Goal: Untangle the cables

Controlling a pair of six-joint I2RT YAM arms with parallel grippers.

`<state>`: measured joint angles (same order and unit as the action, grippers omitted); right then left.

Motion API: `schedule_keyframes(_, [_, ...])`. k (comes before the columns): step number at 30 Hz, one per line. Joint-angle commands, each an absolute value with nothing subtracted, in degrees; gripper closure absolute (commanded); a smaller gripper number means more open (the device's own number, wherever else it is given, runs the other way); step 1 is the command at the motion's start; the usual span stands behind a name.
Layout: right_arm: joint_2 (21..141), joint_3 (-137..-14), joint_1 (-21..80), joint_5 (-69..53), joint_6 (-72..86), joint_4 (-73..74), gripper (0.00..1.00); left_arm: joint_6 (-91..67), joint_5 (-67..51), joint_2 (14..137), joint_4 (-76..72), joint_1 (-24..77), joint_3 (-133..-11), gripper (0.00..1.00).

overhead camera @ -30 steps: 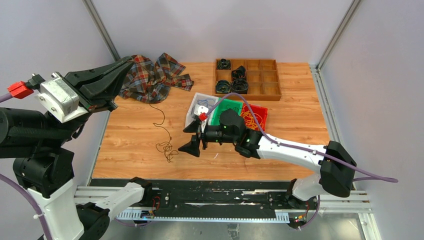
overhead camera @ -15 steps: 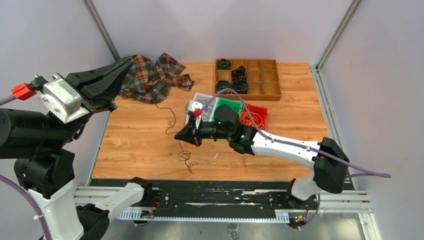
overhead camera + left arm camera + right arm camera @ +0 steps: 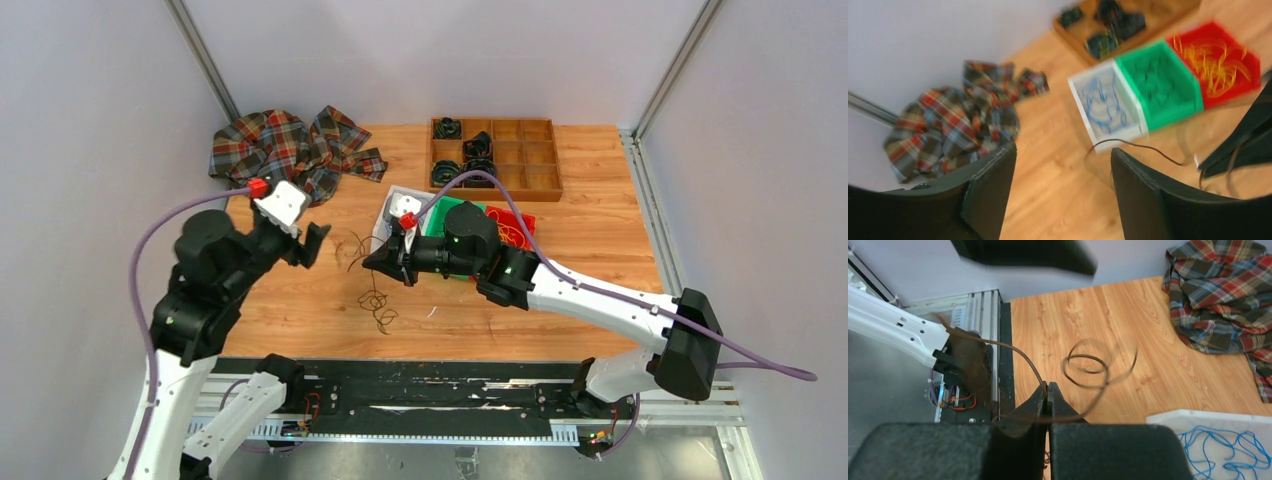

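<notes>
The right tool [image 3: 1048,390] is seen pressed fully shut on a dark cable [image 3: 1020,352], which is pinched between the fingertips; from the pinch one strand is carried up and toward the near rail, while another is swept out into a blurred loop above the tabletop [image 3: 270,290]. In the top view the lower part of this cable [image 3: 376,300] is shown hanging as a small tangle of loops above the wood, just below and in front of the right tool [image 3: 378,262]. The left tool [image 3: 1063,155] is held open, its two fingers well apart, and nothing is gripped between them; it is raised above the tabletop to the left of the cable. Behind the right tool a white bin [image 3: 1082,112] with blue strands [image 3: 1103,100], a green bin [image 3: 1168,107] and a red bin [image 3: 1243,85] with yellow-orange strands [image 3: 1213,62] are set side by side. A plaid cloth [image 3: 285,150] is crumpled at the far left corner, and a wooden tray [image 3: 535,155] with black coils is placed at the far edge.
</notes>
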<state>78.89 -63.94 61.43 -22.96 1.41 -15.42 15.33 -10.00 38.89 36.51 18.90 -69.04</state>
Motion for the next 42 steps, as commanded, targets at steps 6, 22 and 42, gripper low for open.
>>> schedule_keyframes(6, [80.0,-69.2,60.8,-21.1,-1.7,-1.8,0.99,34.1,-36.0,38.8,56.8,18.9,-66.9,0.16])
schedule_keyframes(22, [82.8,-70.9,60.9,-23.9,0.8,-2.6,0.99,12.3,-46.3,40.4,42.0,18.9,-64.0,0.43])
schedule_keyframes(42, [83.7,-68.8,61.5,-26.9,7.9,-10.0,0.99,8.5,-40.1,41.3,39.2,18.9,-61.2,0.75])
